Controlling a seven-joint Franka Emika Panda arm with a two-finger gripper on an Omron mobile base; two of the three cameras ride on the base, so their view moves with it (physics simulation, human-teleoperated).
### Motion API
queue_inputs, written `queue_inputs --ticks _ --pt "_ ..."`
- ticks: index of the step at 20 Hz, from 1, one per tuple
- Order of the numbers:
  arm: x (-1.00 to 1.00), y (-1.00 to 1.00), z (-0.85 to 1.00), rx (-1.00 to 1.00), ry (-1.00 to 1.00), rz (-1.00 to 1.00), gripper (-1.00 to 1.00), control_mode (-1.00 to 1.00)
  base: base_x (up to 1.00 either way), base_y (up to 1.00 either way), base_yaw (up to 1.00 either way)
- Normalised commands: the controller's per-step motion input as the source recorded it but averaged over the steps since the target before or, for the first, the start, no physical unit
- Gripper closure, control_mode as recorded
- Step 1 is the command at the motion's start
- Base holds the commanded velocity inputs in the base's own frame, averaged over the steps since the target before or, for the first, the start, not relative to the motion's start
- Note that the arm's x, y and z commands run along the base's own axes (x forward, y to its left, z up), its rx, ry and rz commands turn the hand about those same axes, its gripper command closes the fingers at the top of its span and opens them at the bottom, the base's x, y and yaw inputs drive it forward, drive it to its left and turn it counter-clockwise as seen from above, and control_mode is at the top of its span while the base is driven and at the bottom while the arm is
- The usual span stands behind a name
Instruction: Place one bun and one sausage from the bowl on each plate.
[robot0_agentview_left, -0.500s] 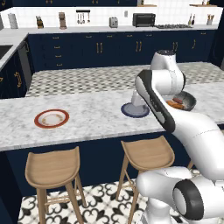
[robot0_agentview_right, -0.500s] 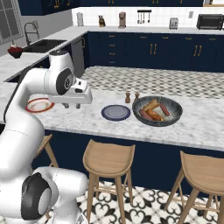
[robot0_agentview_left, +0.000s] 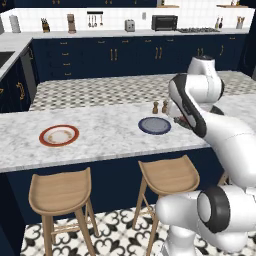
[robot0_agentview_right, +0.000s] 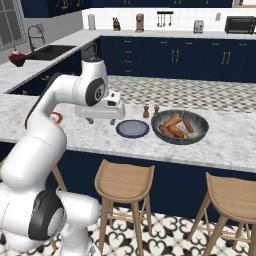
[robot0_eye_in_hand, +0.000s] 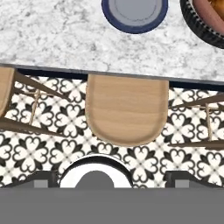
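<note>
Hand view looks down past the counter's front edge: a wooden stool (robot0_eye_in_hand: 127, 109) sits right under the gripper (robot0_agentview_right: 102, 120), whose fingers are spread wide with nothing between them. Compared with half a second ago, the hand has slid a little along the counter toward the bowl (robot0_agentview_right: 195, 139), while the plates and the rest of the scene sit where they were. I read that as the start of a reach for the first item, with nothing served yet.

Just beyond the edge lies the blue-rimmed plate (robot0_agentview_right: 120, 131), bare. The bowl stands beside it to the right, holding reddish sausages (robot0_agentview_right: 188, 125) and orange-brown pieces I take for buns (robot0_agentview_right: 173, 120). The orange-rimmed plate (robot0_agentview_left: 45, 139) lies well apart at the far left of the counter (robot0_agentview_left: 110, 140), also bare.

Two small brown shakers (robot0_agentview_right: 150, 111) stand just behind the gap between blue plate and bowl. I'd keep the hand in front of them on the way across. Further back, the rear cabinets are out of play.
</note>
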Motion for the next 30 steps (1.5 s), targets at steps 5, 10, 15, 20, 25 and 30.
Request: queue_inputs --ticks 5,10,15,20,25,30 --pt "0.18 -0.87 0.00 0.00 0.10 0.00 -1.00 -1.00 0.00 0.00 0.00" --pt "0.06 -0.78 0.00 0.00 0.04 0.00 -1.00 -1.00 0.00 0.00 0.00" --pt "0.16 -0.51 -0.02 0.00 0.06 0.00 -1.00 -1.00 0.00 0.00 0.00" --pt "0.22 -0.48 -0.14 0.00 0.04 0.00 -1.00 -1.00 0.00 0.00 0.00" --pt "0.17 -0.40 -0.23 0.00 0.02 0.00 -1.00 -1.00 0.00 0.00 0.00" --pt "0.36 -0.26 -0.21 0.00 0.00 0.00 -1.00 -1.00 0.00 0.00 0.00"
